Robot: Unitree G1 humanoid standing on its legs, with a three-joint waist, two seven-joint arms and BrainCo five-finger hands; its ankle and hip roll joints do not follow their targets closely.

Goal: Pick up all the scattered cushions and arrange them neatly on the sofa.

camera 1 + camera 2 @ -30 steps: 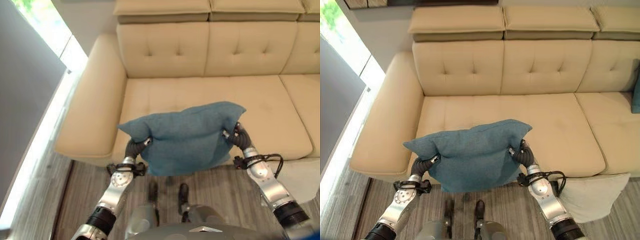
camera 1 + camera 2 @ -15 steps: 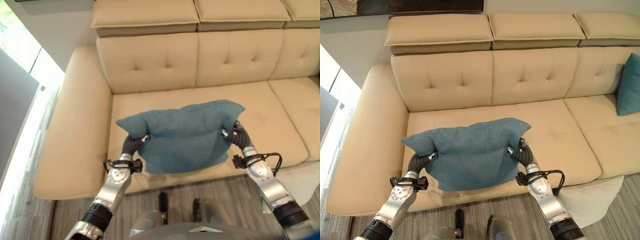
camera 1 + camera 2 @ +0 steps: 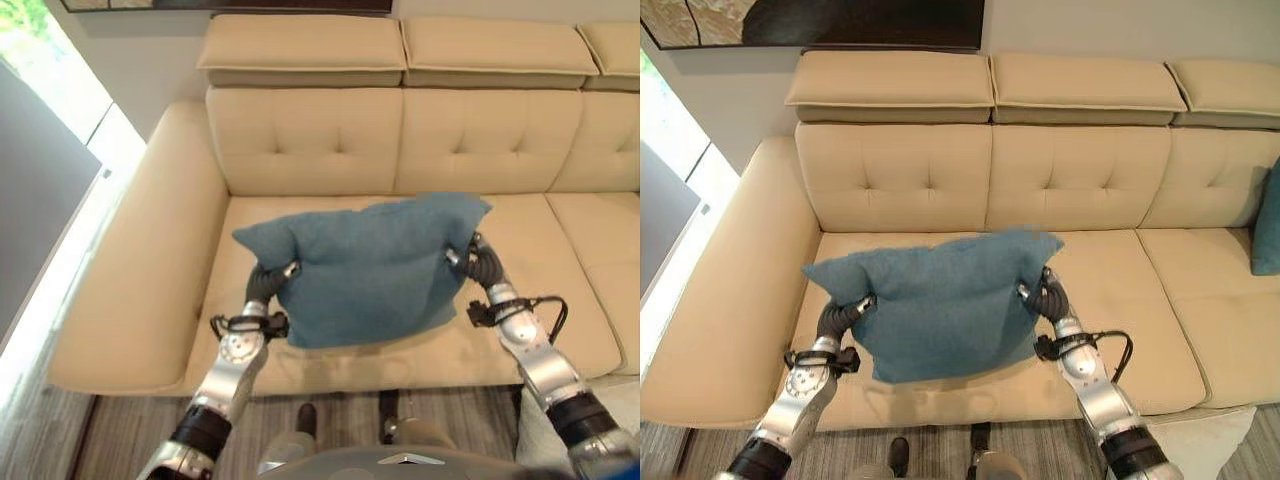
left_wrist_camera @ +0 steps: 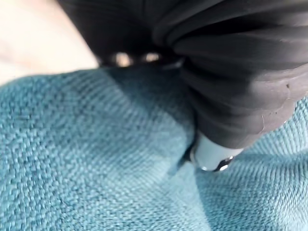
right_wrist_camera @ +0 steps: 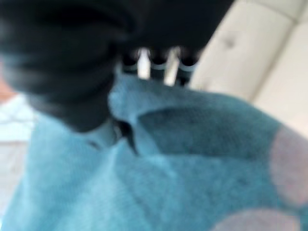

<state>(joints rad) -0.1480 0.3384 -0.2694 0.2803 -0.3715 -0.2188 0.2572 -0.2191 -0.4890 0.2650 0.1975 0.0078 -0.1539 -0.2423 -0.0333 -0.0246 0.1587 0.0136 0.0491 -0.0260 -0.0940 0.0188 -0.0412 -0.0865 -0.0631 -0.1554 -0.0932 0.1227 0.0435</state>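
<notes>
Teal cushion [image 3: 372,265] (soft, likely light, sagging between grips) hangs above the sofa [image 3: 1110,265] seat, left hand [image 3: 262,287] and right hand [image 3: 478,264] pinching opposite edges.

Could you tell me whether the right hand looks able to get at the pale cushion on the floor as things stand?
Probably not: the right hand and left hand both grip the blue cushion, and the pale cushion lies low beside the sofa.

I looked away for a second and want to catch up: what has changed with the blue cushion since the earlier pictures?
The blue cushion has been carried forward from the sofa's front edge to above the seat, closer to the backrest. The view shifted too. Unchanged: the left hand and right hand still grip its two sides.
</notes>
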